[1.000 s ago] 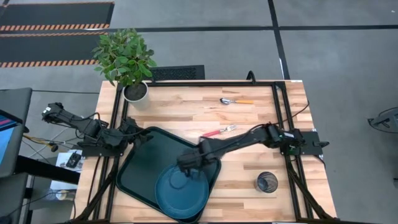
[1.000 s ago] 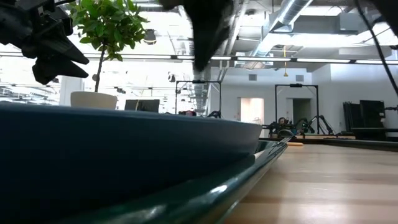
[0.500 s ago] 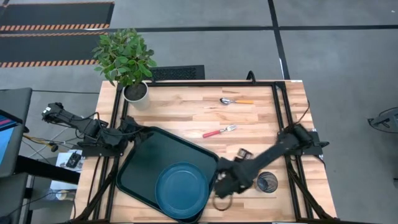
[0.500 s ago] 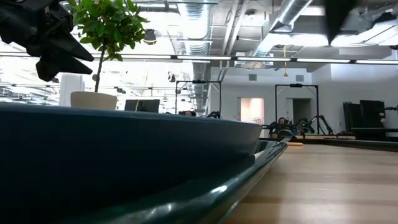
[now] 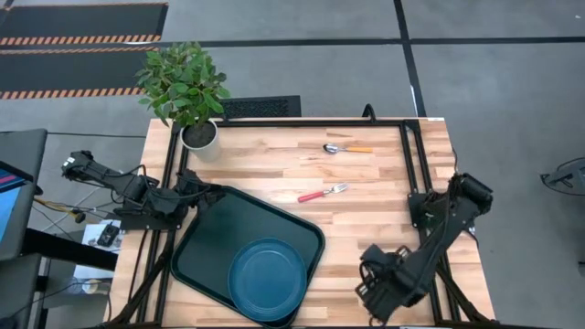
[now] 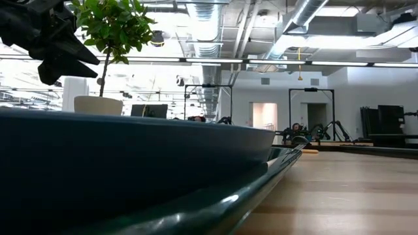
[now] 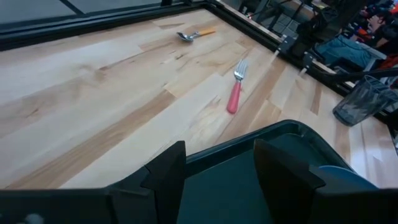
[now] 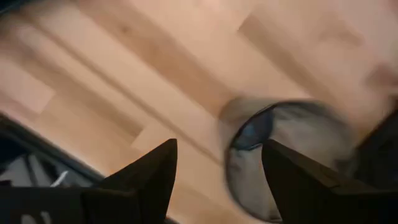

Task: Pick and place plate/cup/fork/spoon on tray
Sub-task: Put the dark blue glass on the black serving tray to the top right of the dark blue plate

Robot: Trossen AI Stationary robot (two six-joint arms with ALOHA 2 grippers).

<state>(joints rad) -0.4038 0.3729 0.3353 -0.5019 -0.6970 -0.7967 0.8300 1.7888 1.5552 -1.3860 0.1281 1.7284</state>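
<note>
The dark-blue plate (image 5: 267, 281) lies in the near part of the dark-green tray (image 5: 219, 228). The pink-handled fork (image 5: 323, 193) and the orange-handled spoon (image 5: 347, 148) lie on the wood farther back. My right gripper (image 5: 378, 285) is open near the table's near right edge. In its wrist view the cup (image 8: 286, 155) stands on the wood just ahead of the open gripper (image 8: 217, 180), blurred. The arm hides the cup in the high view. My left gripper (image 5: 207, 194) is open and empty above the tray's far left corner (image 7: 280, 134).
A white plant pot (image 5: 199, 135) with a leafy plant stands at the far left corner. Black frame rails run along the table's sides. The left wrist view also shows the fork (image 7: 235, 93), the spoon (image 7: 194, 35) and the cup (image 7: 364, 102). Bare wood lies between tray and fork.
My right gripper has swung from above the plate toward the table's right and near edge, to a spot over the cup. The plate has stayed where it was on the tray.
</note>
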